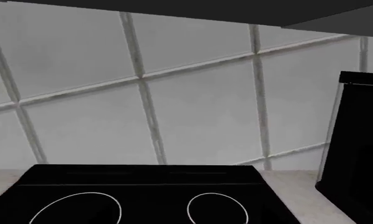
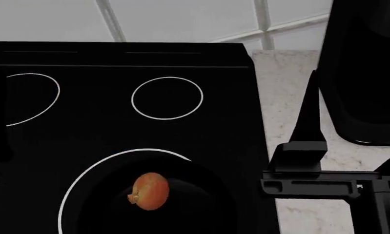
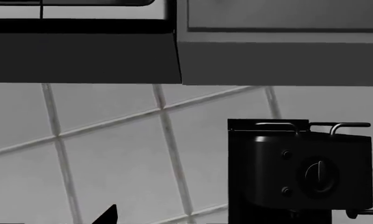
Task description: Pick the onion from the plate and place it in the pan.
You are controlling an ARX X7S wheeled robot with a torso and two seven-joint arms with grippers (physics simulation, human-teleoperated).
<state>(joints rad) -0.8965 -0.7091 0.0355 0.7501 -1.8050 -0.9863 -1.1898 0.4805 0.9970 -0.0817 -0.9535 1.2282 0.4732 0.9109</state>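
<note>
Black glass cooktop (image 2: 116,126) fills the near surface, with speckled pale counter (image 2: 286,97) to its right.

Status: the onion (image 2: 149,191) sits nearest the robot, inside the big front burner ring (image 2: 103,161). There's a faint round, glossy dark shape around it that I read as the pan (image 2: 198,200). It's black on black, so the rim is hard to trace and no handle shows. If that's right, the placement is effectively done: the onion is at rest, stubby tip to one side, nothing touching it. The plate isn't in any view. What's left, in my judgement, is at most clearing the arm and confirming the onion is settled.

Right gripper (image 2: 309,117): it's over the counter just right of the cooktop edge, well apart from the onion and pointing away toward the wall. It holds nothing. Only one long finger is clearly readable in the head view, and the right wrist view shows just a black tip (image 3: 108,215), so I can't tell how wide it's open.

Left gripper: can't make it out anywhere. The left wrist view has no fingers in it.

Farther back are two smaller rear burner rings (image 2: 167,97), a black coffee machine (image 3: 298,172) on the counter to the right, then the grey tiled wall (image 1: 193,107).
</note>
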